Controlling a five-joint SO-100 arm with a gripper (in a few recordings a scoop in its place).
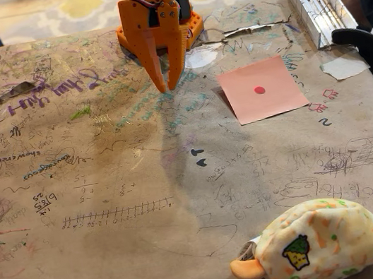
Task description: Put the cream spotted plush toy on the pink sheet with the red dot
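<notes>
The plush toy lies at the table's near edge, well apart from the pink sheet. My gripper hangs empty, tips nearly closed; I judge soft, rounded fabric could slip.

The scribbled brown paper table carries the pink sheet with the red dot at two o'clock, the cream spotted plush toy at five, a white paper scrap at three.

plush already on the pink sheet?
No: the cream spotted plush toy lies at the near edge of the table, well apart from the pink sheet with the red dot, which is bare.
</notes>
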